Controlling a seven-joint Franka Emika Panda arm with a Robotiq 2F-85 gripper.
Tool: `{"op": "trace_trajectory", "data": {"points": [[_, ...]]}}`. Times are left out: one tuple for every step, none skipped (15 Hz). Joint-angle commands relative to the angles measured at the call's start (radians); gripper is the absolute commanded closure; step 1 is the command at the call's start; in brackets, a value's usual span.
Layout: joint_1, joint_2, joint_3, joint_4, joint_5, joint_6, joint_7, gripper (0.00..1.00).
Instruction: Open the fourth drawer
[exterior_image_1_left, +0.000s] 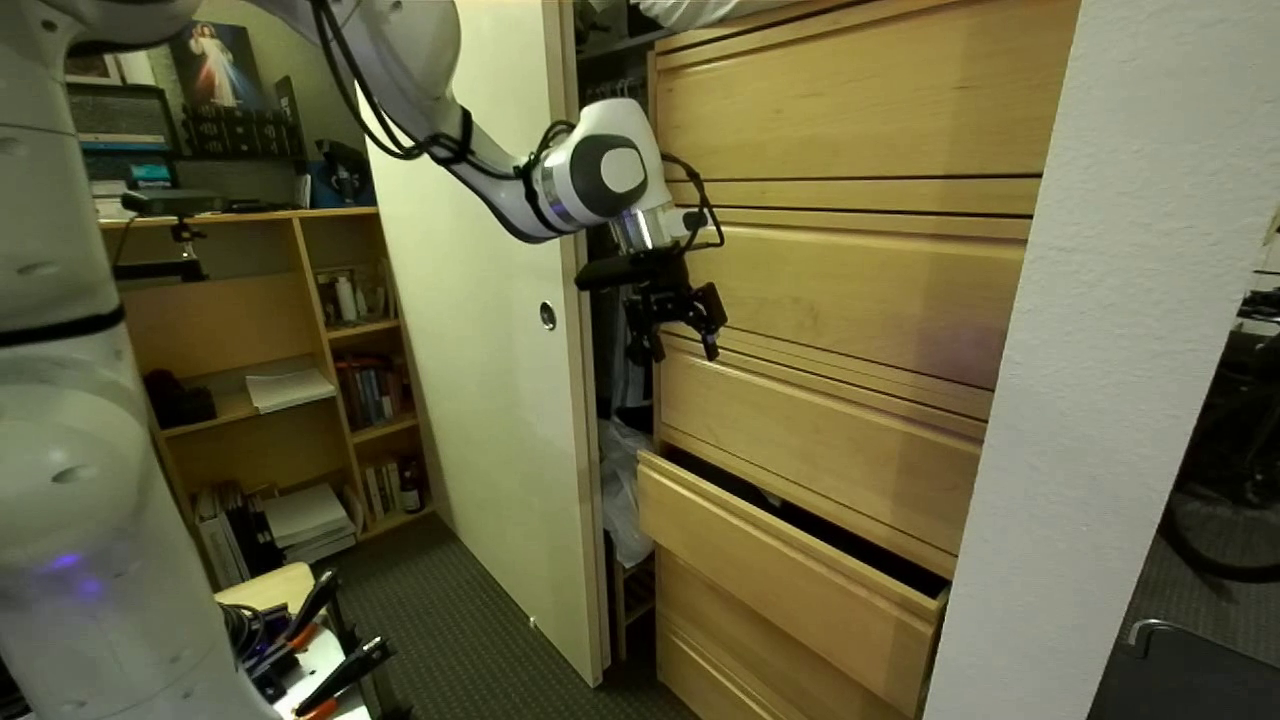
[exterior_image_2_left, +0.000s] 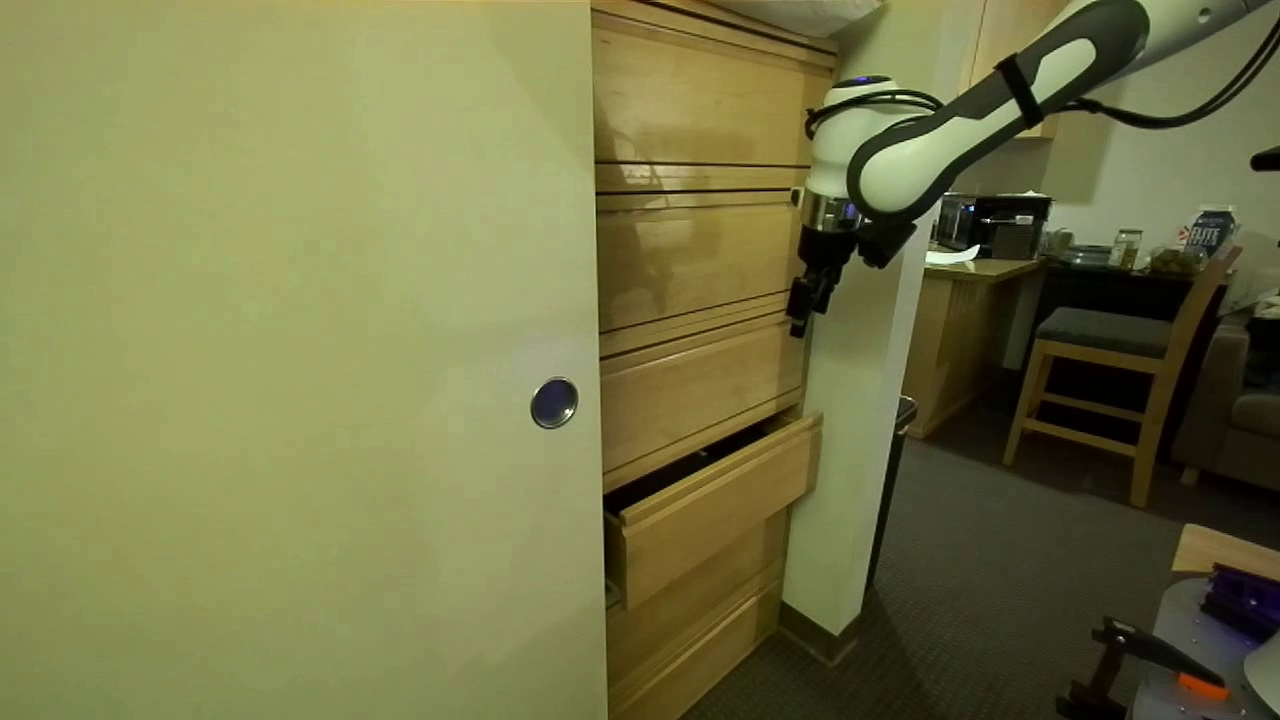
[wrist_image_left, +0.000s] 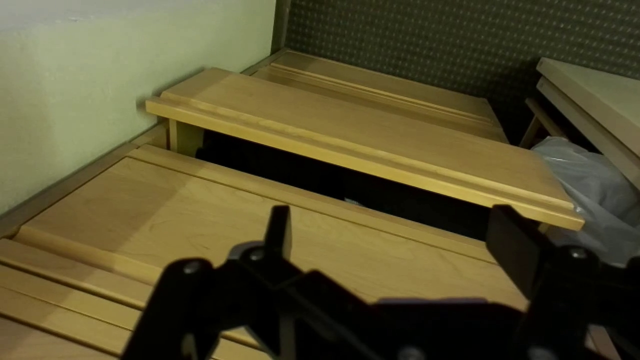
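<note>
Pincer (exterior_image_1_left: 680, 346) hangs released, its fingers (wrist_image_left: 278, 232) spread wide, above and apart from the fourth drawer (exterior_image_1_left: 790, 580). That drawer stands partway out of the light-wood cabinet (exterior_image_2_left: 700, 100), beneath three flush fronts (exterior_image_1_left: 820, 432), its dark inside (wrist_image_left: 300, 171) showing along the top; a pale plastic bag (wrist_image_left: 595, 190) sits near one end.

In an exterior view: cabinet (exterior_image_1_left: 840, 290), between door (exterior_image_1_left: 480, 300) (left) and wall (exterior_image_1_left: 1100, 300) (right). Fourth drawer (exterior_image_1_left: 790, 570), jutting from cabinet. Claw (exterior_image_1_left: 681, 352), before cabinet, higher than drawer. Bag (exterior_image_1_left: 622, 480), left of drawer. Bookcase (exterior_image_1_left: 220, 325), left of door.
</note>
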Motion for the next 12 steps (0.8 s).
{"op": "trace_trajectory", "data": {"points": [[-0.002,0.0,0.002,0.002,0.001,-0.002,-0.001,0.0],[-0.002,0.0,0.002,0.002,0.001,-0.002,-0.001,0.0],[-0.002,0.0,0.002,0.002,0.001,-0.002,-0.001,0.0],[-0.002,0.0,0.002,0.002,0.001,-0.002,-0.001,0.0],[-0.002,0.0,0.002,0.002,0.001,-0.002,-0.001,0.0],[-0.002,0.0,0.002,0.002,0.001,-0.002,-0.001,0.0],[-0.002,0.0,0.002,0.002,0.001,-0.002,-0.001,0.0],[-0.002,0.0,0.002,0.002,0.001,-0.002,-0.001,0.0],[-0.002,0.0,0.002,0.002,0.001,-0.002,-0.001,0.0],[-0.002,0.0,0.002,0.002,0.001,-0.003,-0.001,0.0],[-0.003,0.008,0.004,-0.001,0.011,0.001,-0.02,0.0],[-0.002,0.016,0.006,-0.004,0.013,0.006,-0.033,0.0]]}}
